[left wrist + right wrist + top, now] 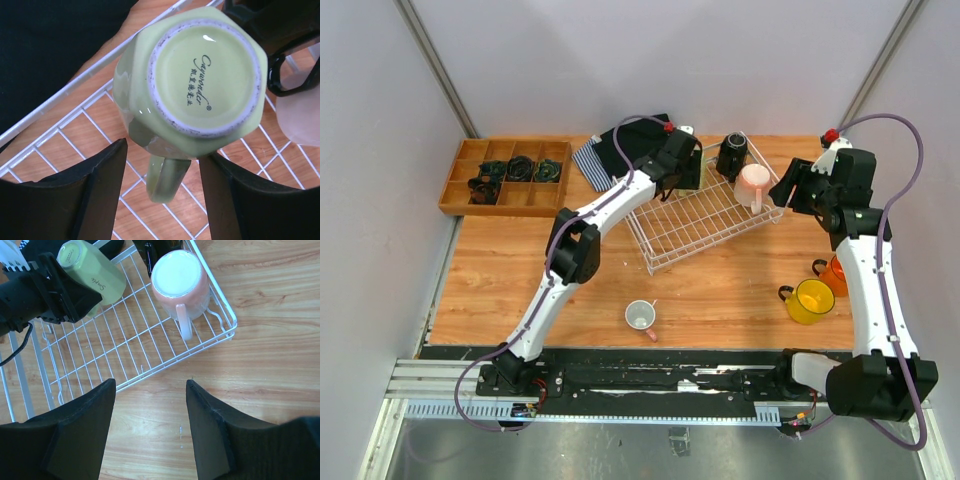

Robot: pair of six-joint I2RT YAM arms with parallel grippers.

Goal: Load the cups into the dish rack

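Observation:
The white wire dish rack (pixel 705 222) lies mid-table. In it, a black mug (pixel 732 155) and a pale pink mug (pixel 755 185) stand upside down at the far right. A yellow-green mug (pixel 195 75) stands base up at the middle of the far edge. My left gripper (pixel 162 150) is open just above it, jaws on either side of its handle (pixel 165 177) without touching. My right gripper (pixel 150 390) is open and empty over bare wood beside the rack's right corner. A small dusty pink mug (pixel 641 317), a yellow mug (pixel 810 300) and an orange mug (pixel 835 270) sit on the table.
A brown wooden compartment tray (pixel 505 175) with dark items sits at the far left. A black and striped cloth (pixel 610 150) lies behind the rack. Grey walls close in the table on three sides.

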